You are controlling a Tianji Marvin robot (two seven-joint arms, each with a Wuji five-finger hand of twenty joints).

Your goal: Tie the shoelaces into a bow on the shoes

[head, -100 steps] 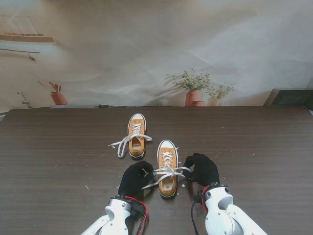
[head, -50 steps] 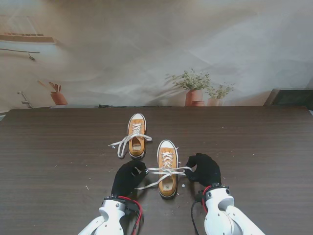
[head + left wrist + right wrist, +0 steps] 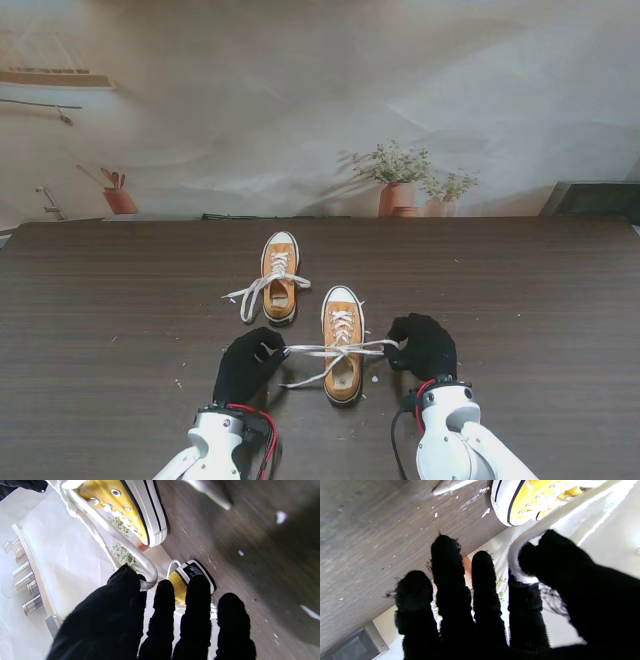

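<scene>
At lower centre of the stand view the near shoe (image 3: 342,358) sat between both gloves; the left hand (image 3: 246,366) and right hand (image 3: 424,346) each pinched a lace (image 3: 312,350) loop, stretched taut. The far shoe (image 3: 190,576) heel patch lettering was partly readable, "SURE"

Dark wood-grain table top (image 3: 520,300) sitting before a pale printed backdrop wall (image 3: 300,100).

Soft, even light is falling across the dark brown tabletop, where tiny white flecks (image 3: 180,382) are lying scattered beside and just beyond the fingers. Well past the fingertips, the creased, cream-coloured backdrop is hanging along the table's far edge, showing two terracotta pots of leafy green plants (image 3: 398,180), a small terracotta pot of utensils (image 3: 119,198), a faint pale wall shelf (image 3: 55,78) and a pale tap (image 3: 48,202). A dark rectangular grey-framed box (image 3: 595,198) is sitting at the far right corner.
</scene>
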